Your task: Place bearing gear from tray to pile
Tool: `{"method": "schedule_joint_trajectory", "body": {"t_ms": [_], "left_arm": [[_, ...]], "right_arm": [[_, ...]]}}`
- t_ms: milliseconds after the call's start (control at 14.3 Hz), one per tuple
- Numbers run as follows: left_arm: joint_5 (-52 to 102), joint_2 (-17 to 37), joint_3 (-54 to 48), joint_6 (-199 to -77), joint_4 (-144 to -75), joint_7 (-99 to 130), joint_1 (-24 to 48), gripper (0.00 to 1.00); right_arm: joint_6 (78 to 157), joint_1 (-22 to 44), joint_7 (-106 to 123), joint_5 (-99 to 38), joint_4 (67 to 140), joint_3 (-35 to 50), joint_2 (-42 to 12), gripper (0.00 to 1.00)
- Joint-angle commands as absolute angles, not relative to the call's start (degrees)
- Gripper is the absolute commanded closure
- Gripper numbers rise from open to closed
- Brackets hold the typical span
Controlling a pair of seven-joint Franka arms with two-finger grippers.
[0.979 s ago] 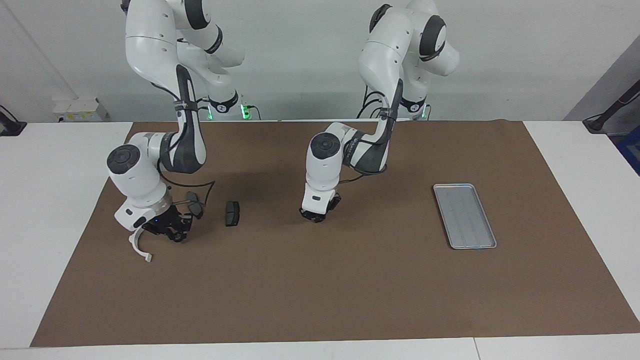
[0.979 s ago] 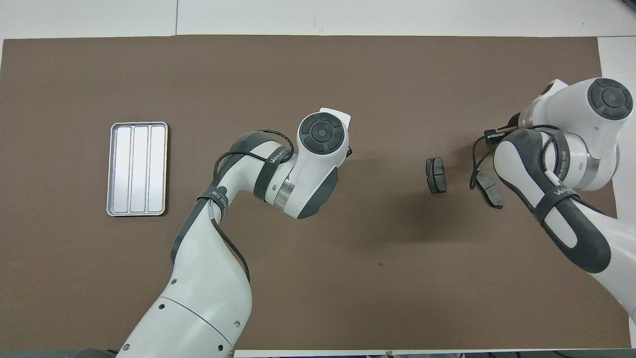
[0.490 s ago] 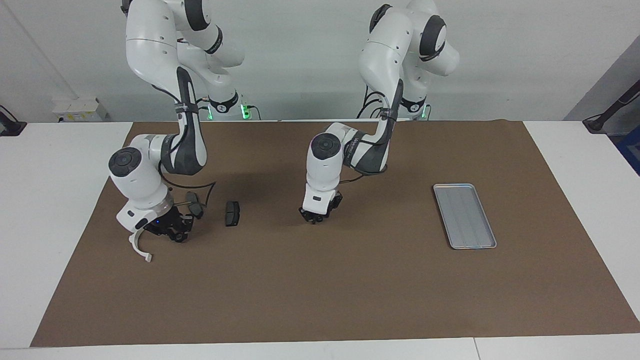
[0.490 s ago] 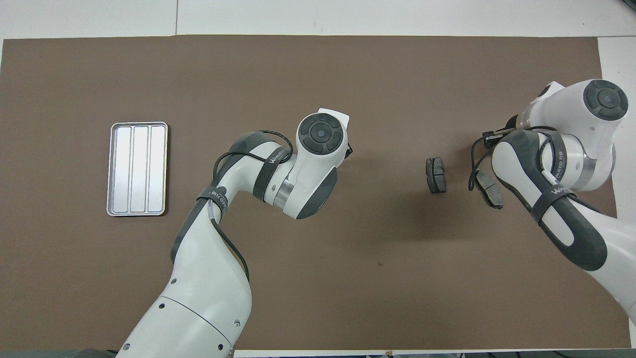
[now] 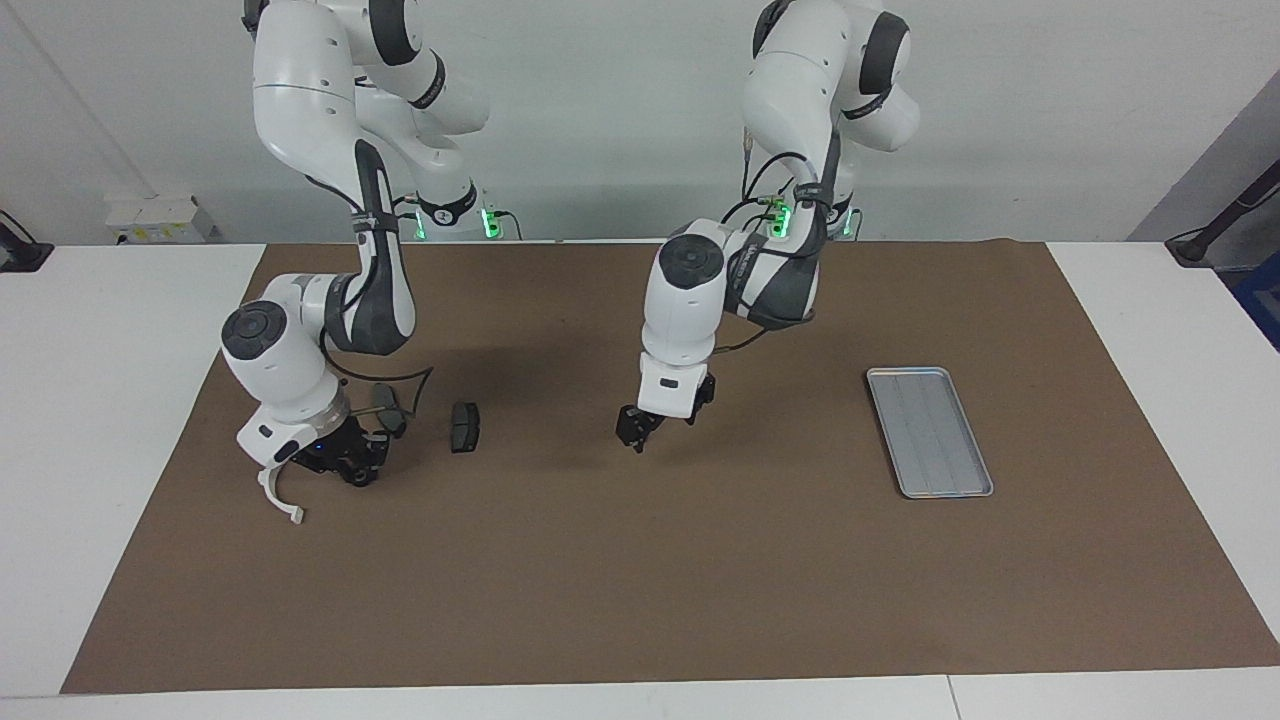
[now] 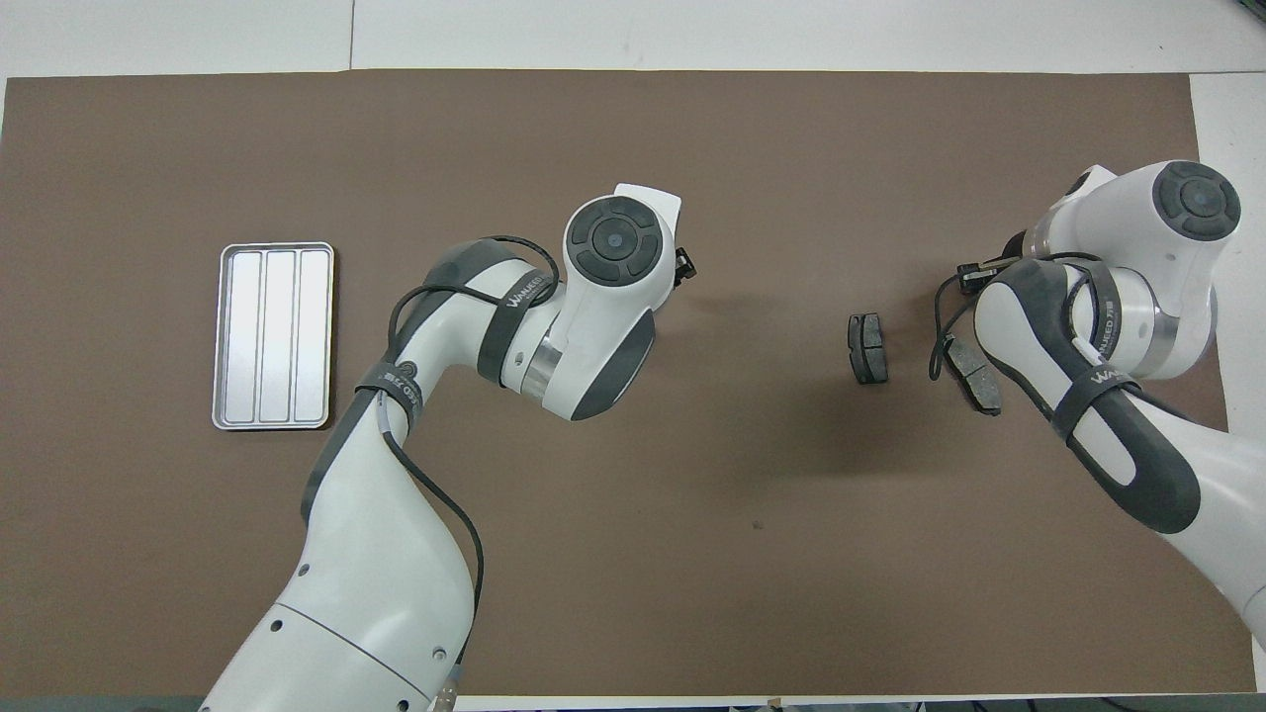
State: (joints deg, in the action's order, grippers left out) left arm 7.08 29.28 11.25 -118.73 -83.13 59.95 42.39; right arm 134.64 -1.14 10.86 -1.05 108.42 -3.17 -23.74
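Observation:
The silver-grey tray (image 5: 930, 431) lies empty toward the left arm's end of the mat; it also shows in the overhead view (image 6: 275, 336). No bearing gear shows in either view. The pile lies toward the right arm's end: a white half-ring bracket (image 5: 277, 491) and two dark brake pads, one (image 5: 463, 427) (image 6: 868, 348) and one (image 5: 388, 407) (image 6: 974, 375). My left gripper (image 5: 632, 432) hangs just above the mat's middle, between tray and pile; in the overhead view its wrist covers most of it (image 6: 682, 267). My right gripper (image 5: 345, 466) is low beside the bracket and the nearer pad.
A brown mat (image 5: 640, 590) covers the white table. A thin dark cable (image 5: 410, 375) loops from the right arm's wrist over the brake pad next to it. The right arm hides the bracket in the overhead view.
My left arm has risen and its wrist has swung toward the tray's end; its gripper has lifted slightly off the mat. My right arm has barely shifted. The pile's parts have not moved.

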Motion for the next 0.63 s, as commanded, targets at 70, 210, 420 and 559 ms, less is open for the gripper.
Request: {"method": "schedule_joint_trajectory", "body": {"t_ms": [70, 210, 420, 559], "left_arm": [[6.3, 20.1, 11.1, -108.7, -85.2, 52.0, 34.4, 0.00], [6.3, 17.2, 11.1, -104.8, -85.2, 46.2, 29.9, 0.00], [6.3, 13.5, 11.1, -99.5, -85.0, 35.1, 22.9, 0.00], [6.2, 11.2, 11.1, -96.3, -85.1, 28.7, 18.6, 0.00]], "right_arm": [[132.9, -1.8, 11.9, -1.0, 108.6, -2.4, -21.7, 0.30], [129.1, -1.8, 11.8, -1.0, 108.1, -2.4, -19.5, 0.25], [126.9, -0.9, 9.9, -1.0, 107.6, -2.3, -16.7, 0.25], [122.3, 1.5, 5.1, -1.0, 105.0, -1.8, -15.3, 0.25]]}}
